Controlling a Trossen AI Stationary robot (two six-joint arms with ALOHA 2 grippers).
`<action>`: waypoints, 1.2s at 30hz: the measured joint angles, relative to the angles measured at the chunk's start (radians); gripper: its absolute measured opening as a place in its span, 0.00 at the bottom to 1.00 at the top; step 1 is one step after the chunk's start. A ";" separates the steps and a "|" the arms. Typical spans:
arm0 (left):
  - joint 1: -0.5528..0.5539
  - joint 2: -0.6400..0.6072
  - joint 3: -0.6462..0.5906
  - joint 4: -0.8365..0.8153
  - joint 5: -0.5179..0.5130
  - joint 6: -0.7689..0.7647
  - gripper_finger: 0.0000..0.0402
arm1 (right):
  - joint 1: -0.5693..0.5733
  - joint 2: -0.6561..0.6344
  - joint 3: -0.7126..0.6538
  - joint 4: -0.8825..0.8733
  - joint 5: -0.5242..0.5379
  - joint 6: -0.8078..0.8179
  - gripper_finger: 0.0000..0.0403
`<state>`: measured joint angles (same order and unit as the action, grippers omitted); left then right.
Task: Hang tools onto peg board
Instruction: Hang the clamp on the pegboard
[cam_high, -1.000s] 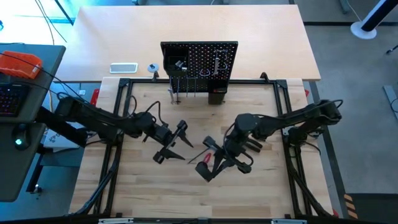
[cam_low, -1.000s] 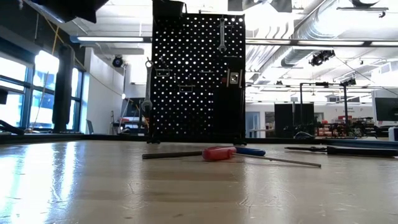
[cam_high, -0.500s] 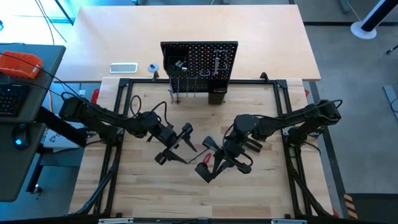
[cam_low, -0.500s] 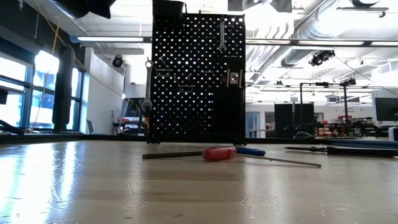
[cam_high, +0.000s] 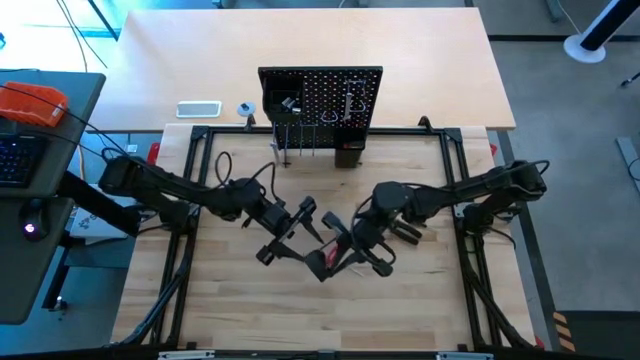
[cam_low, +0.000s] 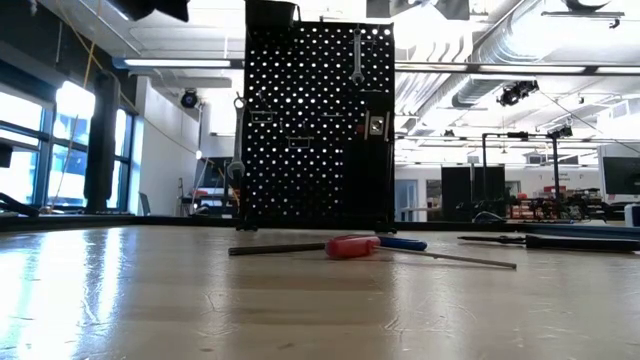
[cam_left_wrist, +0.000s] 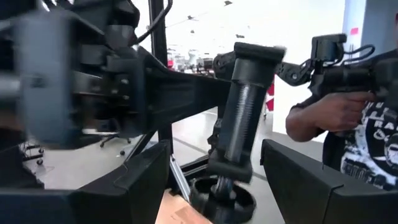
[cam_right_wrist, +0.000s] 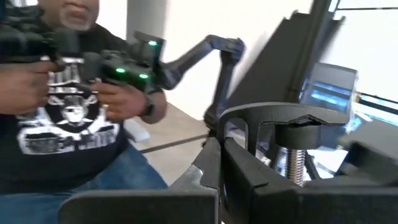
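Right now our right claw (cam_high: 340, 252) is closed on the frame of the black C-clamp (cam_right_wrist: 273, 124), held up off the table. Our left claw (cam_left_wrist: 217, 169) hangs just beside it, fingers spread to either side of the clamp's screw. We judge the clamp stiff, fairly heavy and lopsided, so the flat frame is the better hold; the round screw could twist. The peg board (cam_high: 320, 95) stands well beyond both claws. We find no legible writing on the clamp, and the print on the person's shirt (cam_right_wrist: 68, 118) is unreadable.

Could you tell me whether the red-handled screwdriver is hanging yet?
No: the red-handled screwdriver lies flat on the table, in front of the peg board.
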<state>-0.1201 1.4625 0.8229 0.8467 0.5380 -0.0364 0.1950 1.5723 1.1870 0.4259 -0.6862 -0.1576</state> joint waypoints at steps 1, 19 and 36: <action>-0.001 0.009 0.009 -0.007 -0.004 0.005 0.62 | -0.001 0.000 0.000 -0.004 0.012 0.000 0.00; 0.004 0.038 0.028 -0.049 -0.114 0.070 0.29 | -0.005 -0.005 0.000 -0.093 0.163 0.001 0.00; 0.006 0.028 0.029 -0.019 -0.079 0.075 0.04 | -0.005 -0.061 0.000 -0.214 0.290 0.005 0.00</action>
<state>-0.1146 1.4902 0.8516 0.8275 0.4586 0.0383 0.1898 1.5113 1.1866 0.2123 -0.3960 -0.1528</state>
